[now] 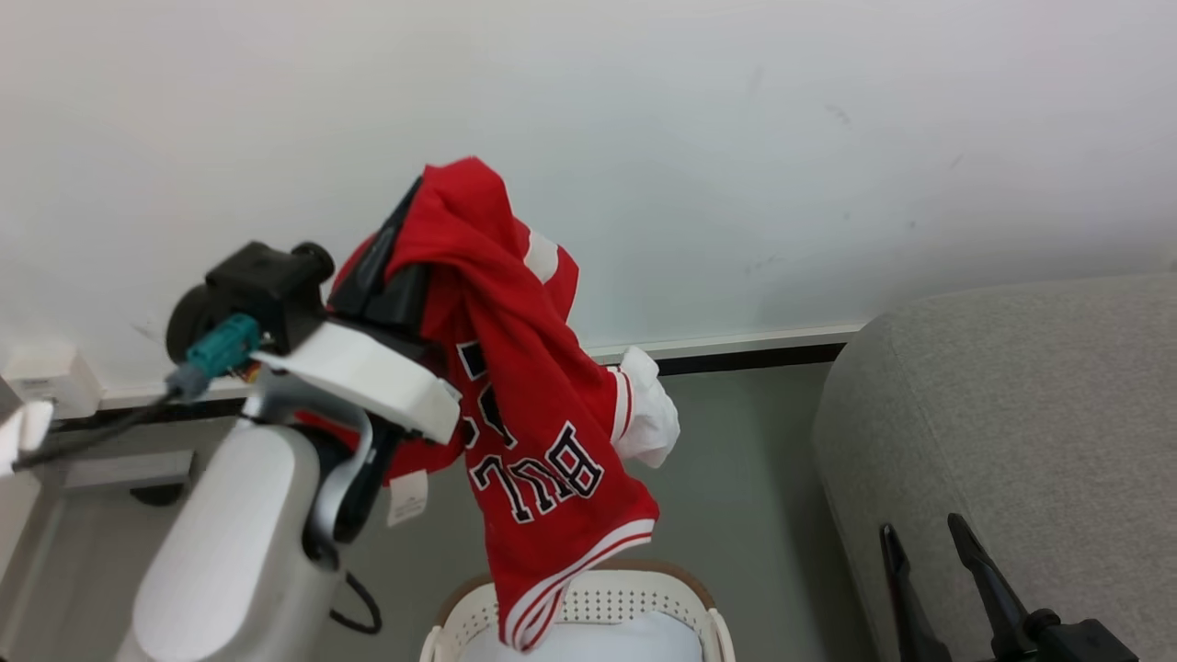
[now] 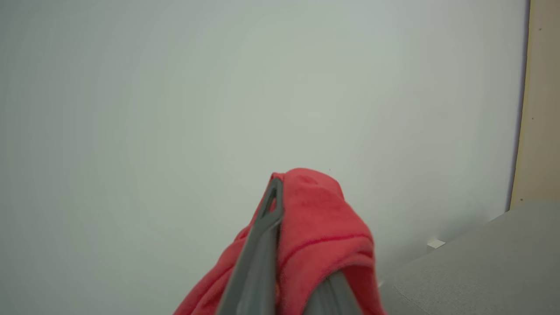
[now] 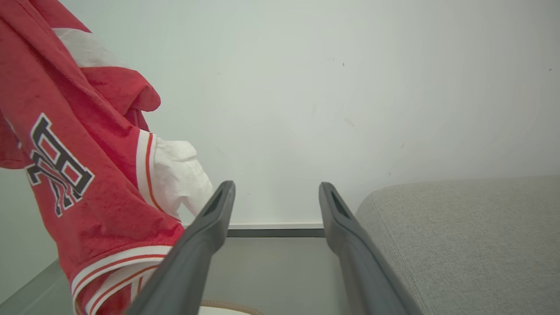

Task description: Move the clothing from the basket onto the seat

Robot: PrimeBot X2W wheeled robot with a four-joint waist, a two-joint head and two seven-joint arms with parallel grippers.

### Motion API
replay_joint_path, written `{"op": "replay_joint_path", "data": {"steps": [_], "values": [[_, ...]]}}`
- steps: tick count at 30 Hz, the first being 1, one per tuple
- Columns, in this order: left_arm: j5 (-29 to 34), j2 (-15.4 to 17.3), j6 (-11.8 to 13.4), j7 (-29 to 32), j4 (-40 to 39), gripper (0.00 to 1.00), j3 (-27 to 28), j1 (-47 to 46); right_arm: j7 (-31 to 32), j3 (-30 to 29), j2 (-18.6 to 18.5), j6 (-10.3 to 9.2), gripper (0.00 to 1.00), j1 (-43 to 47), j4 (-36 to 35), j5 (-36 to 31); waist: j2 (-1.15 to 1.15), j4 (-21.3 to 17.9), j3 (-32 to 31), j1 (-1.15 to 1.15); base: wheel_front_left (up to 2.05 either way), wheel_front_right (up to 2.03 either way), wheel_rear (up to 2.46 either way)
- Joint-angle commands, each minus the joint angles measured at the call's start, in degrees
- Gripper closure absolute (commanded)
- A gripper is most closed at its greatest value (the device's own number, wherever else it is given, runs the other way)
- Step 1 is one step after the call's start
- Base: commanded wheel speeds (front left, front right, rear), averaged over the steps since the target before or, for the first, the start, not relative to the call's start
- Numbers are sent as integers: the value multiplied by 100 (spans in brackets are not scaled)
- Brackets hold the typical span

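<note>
- Left gripper point(image 1: 405, 221) is held high, its two dark fingers nipped together on a fold of the red jersey point(image 1: 538, 414), which drapes over the fingertips.
- In the left wrist view, the same gripper point(image 2: 288, 227) has red cloth wrapped over one finger, and the other finger point(image 2: 262, 245) lies bare against it.
- From that grip the jersey hangs down and to the gripper's right. Its black-and-white letters "BUL" are upside down and its white-striped hem is lowest.
- A crumpled white part point(image 1: 648, 414) of the garment bulges out on the side away from the gripper.
- Below and to the right of the left gripper stands the cream basket point(image 1: 644, 588). The hem hangs at its brown rim, and I cannot tell whether they touch.
- Right gripper point(image 1: 919, 542) sits low, well to the right of the left one. Its fingers are spread wide with nothing between them.
- Just beside the right gripper's outer finger lies the grey seat point(image 1: 1011, 414), far to the right of the held jersey.
- Beyond both grippers rises a pale wall point(image 1: 736, 110).
</note>
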Motion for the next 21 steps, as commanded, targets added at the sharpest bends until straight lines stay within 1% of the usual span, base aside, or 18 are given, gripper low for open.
{"op": "replay_joint_path", "data": {"steps": [1,10,21], "values": [[-5,86,-9,73,-49,100,37,-189,2,23,-13,-12,0,78,12,65,0,-65,-45,1,0,0,0],[-118,194,-1,301,53,100,171,-654,2,61,-12,-12,0,115,22,90,0,-233,-119,1,0,0,0],[-213,225,2,283,145,100,147,-539,2,-7,-12,-12,0,177,-22,30,0,-272,-102,1,0,0,0]]}}
